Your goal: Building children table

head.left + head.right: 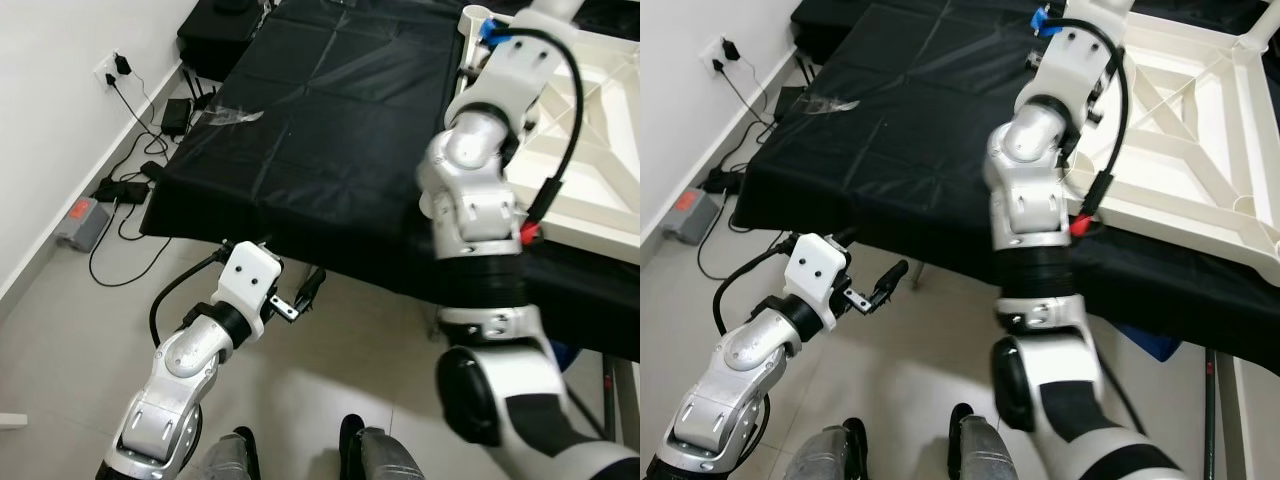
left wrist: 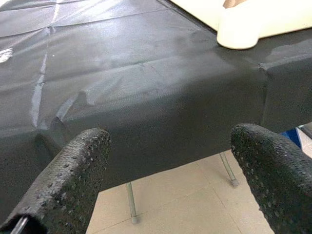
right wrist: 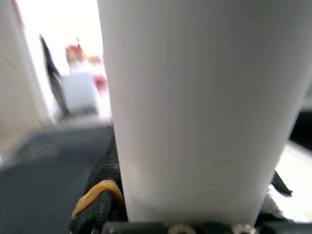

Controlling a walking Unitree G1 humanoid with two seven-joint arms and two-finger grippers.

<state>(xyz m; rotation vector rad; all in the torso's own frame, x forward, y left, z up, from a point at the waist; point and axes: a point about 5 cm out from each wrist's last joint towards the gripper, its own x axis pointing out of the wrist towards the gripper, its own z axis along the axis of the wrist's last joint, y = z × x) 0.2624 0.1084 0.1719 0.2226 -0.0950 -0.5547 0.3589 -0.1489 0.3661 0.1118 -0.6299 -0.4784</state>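
- A black cloth (image 1: 330, 120) covers a long work table and serves as the landmark here; it hangs over the near edge down toward the tiled floor (image 1: 330, 400).
- The white tabletop (image 1: 1200, 130) of the children's table lies upside down on the right part of the cloth, its ribbed underside facing up and a round leg socket at its near corner.
- The right gripper (image 3: 195, 214) is raised over the far left corner of that tabletop, its fingers closed around a thick white table leg (image 3: 200, 107) that stands upright in the wrist view.
- A short white stub (image 1: 476, 18) rises from the tabletop's far left corner, just beside the right wrist.
- The left gripper (image 1: 305, 290) hangs low in front of the cloth's near edge, roughly at table level, with its two black fingers (image 2: 73, 180) spread wide and nothing between them.
- Left of the cloth, by the wall, cables and a power strip (image 1: 125, 190) lie on the floor, with a grey box (image 1: 82, 220) nearby.
- A wall socket (image 1: 112, 70) with a plug sits above the cables.
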